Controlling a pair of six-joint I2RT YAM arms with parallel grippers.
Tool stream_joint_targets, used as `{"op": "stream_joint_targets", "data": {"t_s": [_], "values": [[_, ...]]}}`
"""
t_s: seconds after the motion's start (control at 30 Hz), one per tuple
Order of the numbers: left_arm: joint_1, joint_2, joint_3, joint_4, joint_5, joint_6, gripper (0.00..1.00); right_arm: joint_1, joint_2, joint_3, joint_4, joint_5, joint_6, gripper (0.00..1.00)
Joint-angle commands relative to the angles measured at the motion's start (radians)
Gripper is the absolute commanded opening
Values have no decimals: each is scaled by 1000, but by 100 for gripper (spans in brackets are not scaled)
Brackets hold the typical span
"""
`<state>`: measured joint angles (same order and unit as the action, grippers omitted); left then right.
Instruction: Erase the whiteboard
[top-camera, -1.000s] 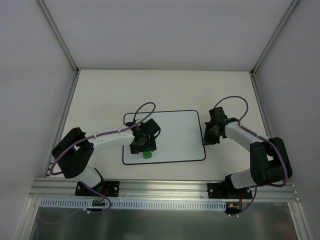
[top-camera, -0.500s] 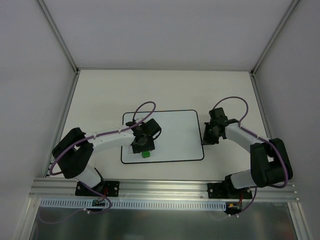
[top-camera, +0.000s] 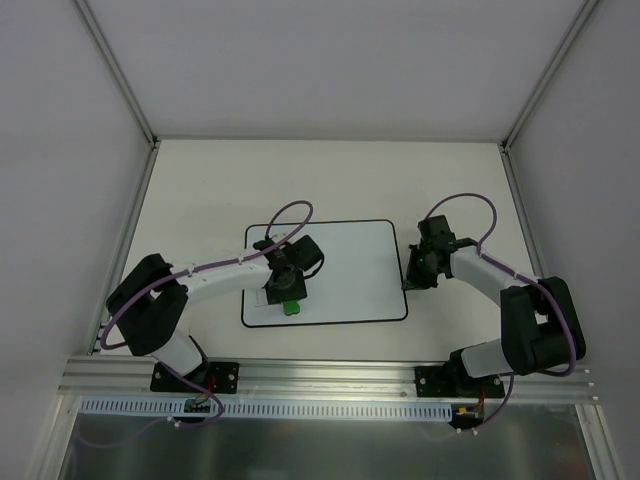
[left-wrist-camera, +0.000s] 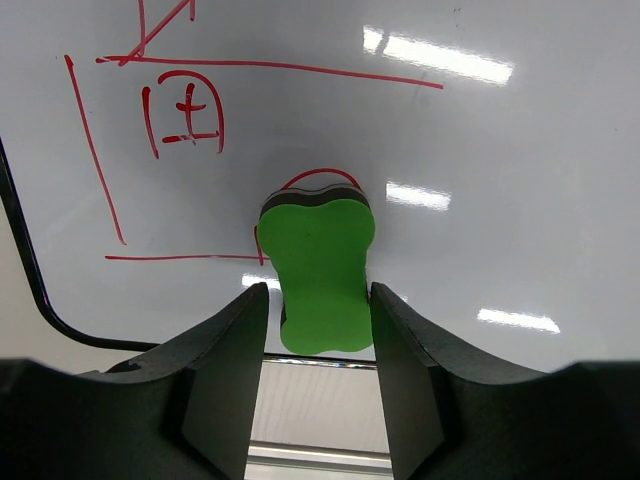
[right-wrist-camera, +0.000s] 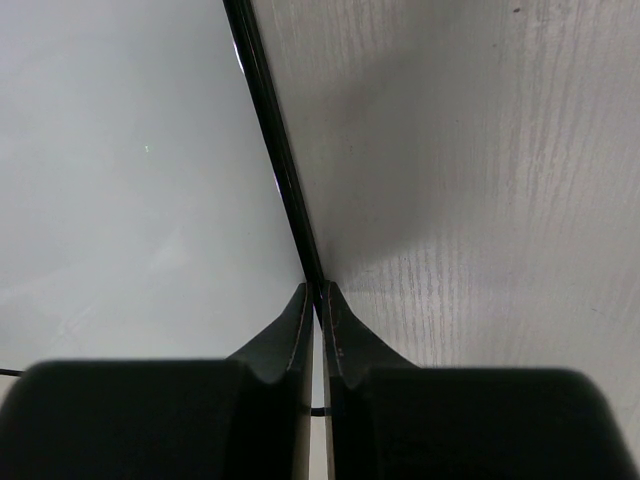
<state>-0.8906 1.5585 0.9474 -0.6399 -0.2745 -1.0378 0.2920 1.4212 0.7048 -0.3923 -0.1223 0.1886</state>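
Observation:
The whiteboard (top-camera: 350, 270) lies flat on the table, with a red line drawing (left-wrist-camera: 190, 110) near its left end. A small green eraser (left-wrist-camera: 320, 270) rests on the board close to its near edge. My left gripper (left-wrist-camera: 318, 292) is astride the eraser, jaws open: the right finger touches it and a thin gap shows at the left finger. In the top view the left gripper (top-camera: 288, 298) sits over the eraser (top-camera: 292, 307). My right gripper (right-wrist-camera: 320, 290) is shut on the whiteboard's black border (right-wrist-camera: 270, 120) at the right edge, seen from above as the right gripper (top-camera: 408, 283).
The pale wood-grain table (right-wrist-camera: 480, 200) extends right of the board. White walls with metal posts (top-camera: 120, 90) enclose the sides and back. An aluminium rail (top-camera: 330, 375) carrying both arm bases runs along the near edge.
The left jaws have narrowed around the green eraser. The whiteboard has shifted slightly to the left with the right gripper still pinching its edge.

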Motion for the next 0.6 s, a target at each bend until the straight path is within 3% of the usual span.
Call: {"op": "stream_joint_targets", "data": {"t_s": [0.0,0.33,0.43,0.57], "values": [[-7,18,25,-37,-34,-15,45,1,-1,-30,-5,10,0,4],[-7,55,44,-43,-40,-7,43,1,-1,-30,-6,10,-1,4],[-5,67,48,-44,-42,-2,34,1,-1,-30,-8,13,-1,4],[2,77,33,-43,-32,2,11,1,-2,-31,-8,16,-2,1]]}}
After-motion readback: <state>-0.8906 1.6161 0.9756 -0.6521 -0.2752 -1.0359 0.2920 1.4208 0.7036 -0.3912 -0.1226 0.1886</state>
